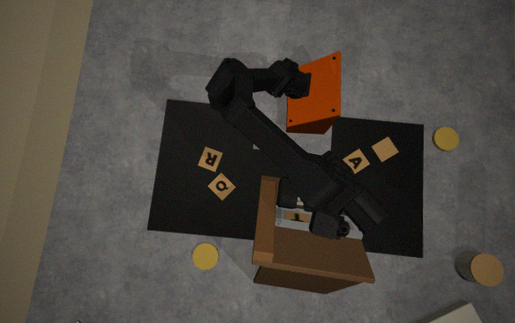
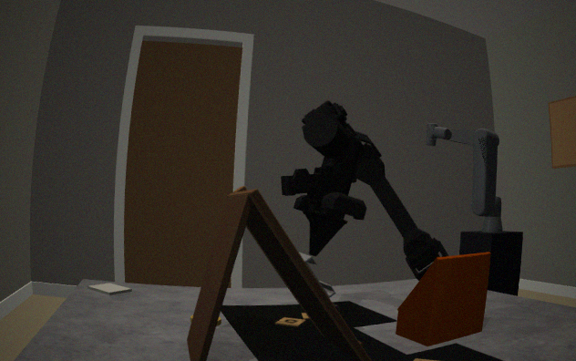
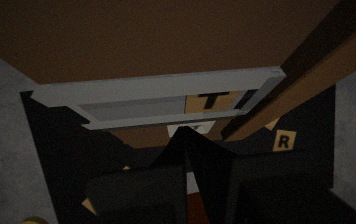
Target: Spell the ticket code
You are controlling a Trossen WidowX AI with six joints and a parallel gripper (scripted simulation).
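My gripper point(image 2: 313, 253) point(image 3: 183, 130) is shut and empty, its tips just in front of the rail's lower bar in the wrist view. The light grey rail point(image 1: 287, 223) point(image 3: 165, 85) crosses the brown board point(image 1: 318, 254) point(image 3: 150, 40). The T tile point(image 1: 297, 216) point(image 3: 211, 101) lies in the rail, upright in the wrist view, with a narrow dark gap to the closed end at right. The ticket point(image 3: 175, 131) is mostly hidden; its print is unreadable. The Q tile point(image 1: 222, 186) point(image 2: 290, 322) and R tile point(image 1: 210, 159) point(image 3: 284, 141) lie left of the board; the A tile point(image 1: 356, 161) lies right.
A blank-faced tile point(image 1: 385, 149) lies beside the A tile on the black mat point(image 1: 399, 192). An orange block point(image 1: 319, 94) point(image 2: 447, 301) stands near the arm's base. Yellow discs point(image 1: 446, 139) point(image 1: 205, 256) flank the mat. A tan-topped cylinder point(image 1: 486, 269) stands at the right.
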